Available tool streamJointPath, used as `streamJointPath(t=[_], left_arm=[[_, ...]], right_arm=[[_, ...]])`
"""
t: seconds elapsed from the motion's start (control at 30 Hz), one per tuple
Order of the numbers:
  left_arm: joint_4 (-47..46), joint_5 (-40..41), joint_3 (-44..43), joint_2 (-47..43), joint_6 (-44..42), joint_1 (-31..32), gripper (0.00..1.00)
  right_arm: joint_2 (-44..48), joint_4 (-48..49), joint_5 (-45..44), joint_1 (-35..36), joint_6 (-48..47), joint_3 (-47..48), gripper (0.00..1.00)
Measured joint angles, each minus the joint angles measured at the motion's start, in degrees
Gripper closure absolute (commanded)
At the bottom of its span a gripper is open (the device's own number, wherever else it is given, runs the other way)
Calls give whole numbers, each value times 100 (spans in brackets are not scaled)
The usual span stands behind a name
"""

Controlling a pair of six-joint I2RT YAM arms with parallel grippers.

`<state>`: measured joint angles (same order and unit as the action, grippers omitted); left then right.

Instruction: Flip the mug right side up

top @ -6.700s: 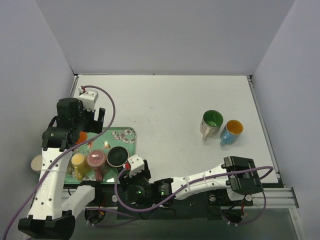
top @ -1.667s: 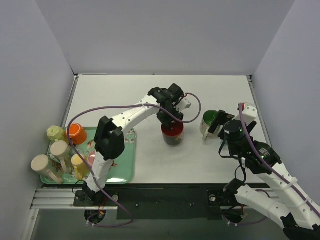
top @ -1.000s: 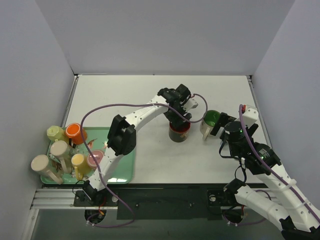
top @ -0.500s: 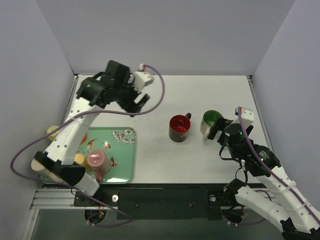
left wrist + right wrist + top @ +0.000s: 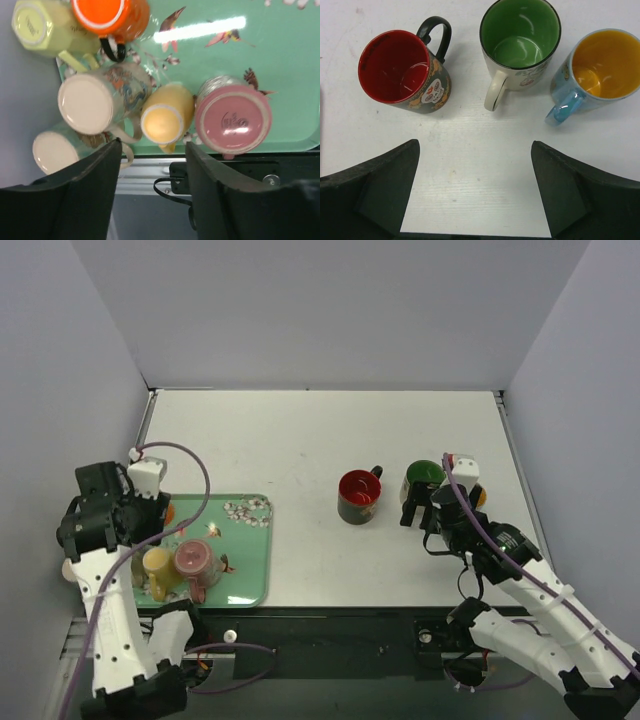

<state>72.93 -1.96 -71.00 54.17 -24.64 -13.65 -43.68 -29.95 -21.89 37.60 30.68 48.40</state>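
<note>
Several mugs stand upside down on the green tray: an orange one, a yellow-green one, a cream one, a yellow one and a pink one. My left gripper is open and empty above them, at the tray's left end in the top view. A black mug with a red inside stands upright mid-table. My right gripper is open and empty just to the right of it.
A green-lined mug and a blue mug with an orange inside stand upright beside the red one. A second cream mug sits on the tray's corner. The tray lies at the table's near left edge.
My left gripper set the red mug upright mid-table, let go of it, and swung back over the tray. My right gripper moved far to the right.
</note>
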Motion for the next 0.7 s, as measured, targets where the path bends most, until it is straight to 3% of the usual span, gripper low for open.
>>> streamJointPath(t=[0.07, 0.17, 0.23, 0.4, 0.7], left_arm=[[26, -94, 310, -350, -142, -542, 42], [17, -275, 811, -649, -457, -1550, 30], [-2, -439, 1097, -651, -638, -2197, 29], [-365, -940, 1661, -575, -1119, -3718, 42], [-1338, -1473, 2339, -186, -1598, -4564, 42]], right_arm=[[-142, 63, 114, 0, -120, 0, 12], [-391, 116, 319, 0, -343, 17, 12], [-529, 140, 457, 0, -466, 66, 12], [-654, 319, 656, 11, -629, 101, 12], [-876, 459, 785, 33, -658, 153, 13]])
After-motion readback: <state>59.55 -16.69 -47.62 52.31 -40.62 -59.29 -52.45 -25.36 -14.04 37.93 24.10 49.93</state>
